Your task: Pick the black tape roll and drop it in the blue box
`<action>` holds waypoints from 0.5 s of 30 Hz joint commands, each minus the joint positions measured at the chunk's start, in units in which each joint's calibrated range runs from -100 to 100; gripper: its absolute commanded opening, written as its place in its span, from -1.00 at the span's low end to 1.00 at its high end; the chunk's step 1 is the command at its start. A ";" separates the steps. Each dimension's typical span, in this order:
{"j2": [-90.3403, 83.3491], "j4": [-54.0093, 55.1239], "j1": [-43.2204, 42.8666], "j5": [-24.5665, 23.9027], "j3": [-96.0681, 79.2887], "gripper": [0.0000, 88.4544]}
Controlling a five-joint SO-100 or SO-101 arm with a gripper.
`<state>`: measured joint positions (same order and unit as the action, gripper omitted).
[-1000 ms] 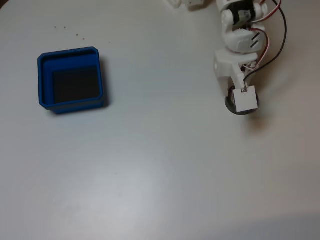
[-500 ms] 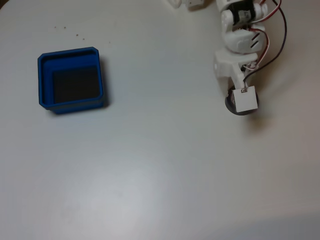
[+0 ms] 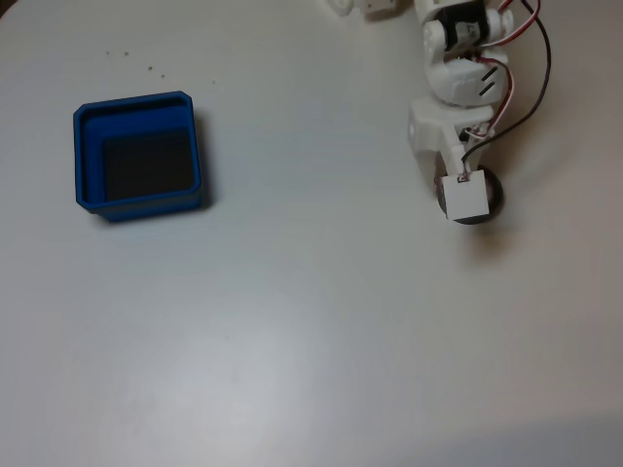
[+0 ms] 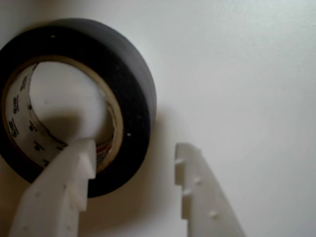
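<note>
Wrist view shows the two white plastic fingers (image 4: 133,182) spread fairly wide and holding nothing yet: the left finger tip sits inside the hole of the small black tape roll with its pale beige inner core (image 4: 129,89), resting against or just beside the core's near wall, while the right finger stands outside the ring, apart from its black outer face with bare white surface (image 4: 256,74) between them. The roll lies flat on that surface, so its near wall sits between the two fingers, ready to be pinched. Seen in the fixed view, the roll (image 3: 490,197) peeks out from under the white arm (image 3: 458,88) at the right, and the square bright-blue plastic box with a dark floor (image 3: 137,100) lies well apart, far to the left. My judgement is that the grasp is about to close. The risk lies in the thin bite: only one wall of the ring would be clamped, near the finger tips, so the roll could pivot, tilt or slip out when lifted. The long carry to the box would make such a slip more likely.
</note>
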<state>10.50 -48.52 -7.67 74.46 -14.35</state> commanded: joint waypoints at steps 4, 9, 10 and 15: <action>-1.14 -0.41 0.59 0.23 3.93 -0.66; -1.14 -0.41 0.59 0.31 3.93 -0.57; -1.14 -0.41 0.59 0.31 3.93 -0.55; -1.05 -0.41 0.68 0.31 4.02 -0.49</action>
<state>10.50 -48.52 -7.57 74.54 -14.35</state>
